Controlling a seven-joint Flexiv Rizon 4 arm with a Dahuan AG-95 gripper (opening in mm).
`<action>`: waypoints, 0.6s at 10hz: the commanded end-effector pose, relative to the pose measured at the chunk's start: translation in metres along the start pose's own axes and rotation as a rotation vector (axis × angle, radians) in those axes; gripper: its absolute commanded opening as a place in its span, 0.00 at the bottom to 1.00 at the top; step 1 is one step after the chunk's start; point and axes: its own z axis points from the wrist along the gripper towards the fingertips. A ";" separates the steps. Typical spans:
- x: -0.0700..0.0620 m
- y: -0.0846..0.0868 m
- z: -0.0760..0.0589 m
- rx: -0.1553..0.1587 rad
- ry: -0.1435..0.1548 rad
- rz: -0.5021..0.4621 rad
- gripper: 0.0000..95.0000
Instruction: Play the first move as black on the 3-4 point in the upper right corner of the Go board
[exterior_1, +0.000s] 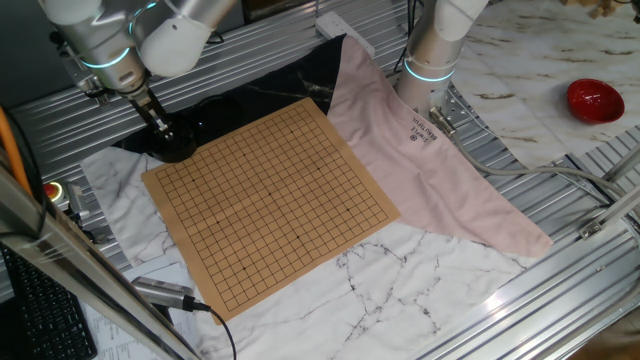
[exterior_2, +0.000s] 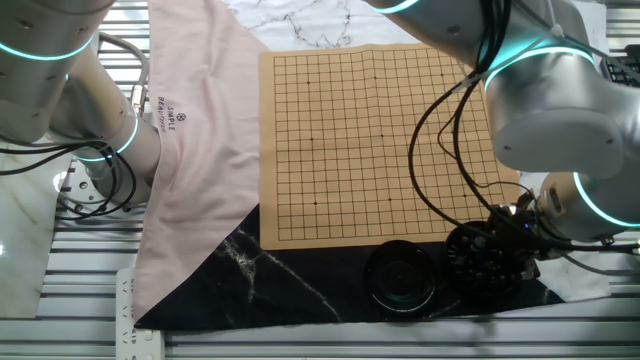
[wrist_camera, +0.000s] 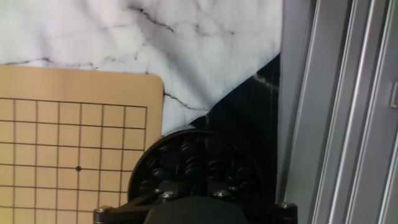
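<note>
The wooden Go board (exterior_1: 270, 200) lies flat on the cloths, and its grid shows no stones in either fixed view (exterior_2: 380, 140). A round black bowl (exterior_2: 490, 258) full of glossy black stones (wrist_camera: 196, 163) stands just off one board corner. My gripper (exterior_1: 160, 125) points down into this bowl, with its tips among the stones (exterior_2: 505, 238). In the hand view the gripper (wrist_camera: 190, 198) is a dark mass low over the bowl (wrist_camera: 149, 155). The fingertips merge with the stones, so I cannot tell whether the jaws are open or hold a stone.
A second black round dish (exterior_2: 400, 275) sits beside the stone bowl on black marbled cloth. A pink cloth (exterior_1: 420, 160) lies along one side of the board. Another arm's base (exterior_1: 430, 60) stands behind it. A red bowl (exterior_1: 595, 100) is far right. Aluminium rails (wrist_camera: 348, 112) run beside the bowl.
</note>
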 end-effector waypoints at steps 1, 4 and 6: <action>0.002 0.000 0.003 -0.003 0.001 -0.007 0.20; 0.004 0.001 0.004 -0.005 0.007 -0.012 0.00; 0.005 0.001 0.005 -0.005 0.008 -0.006 0.00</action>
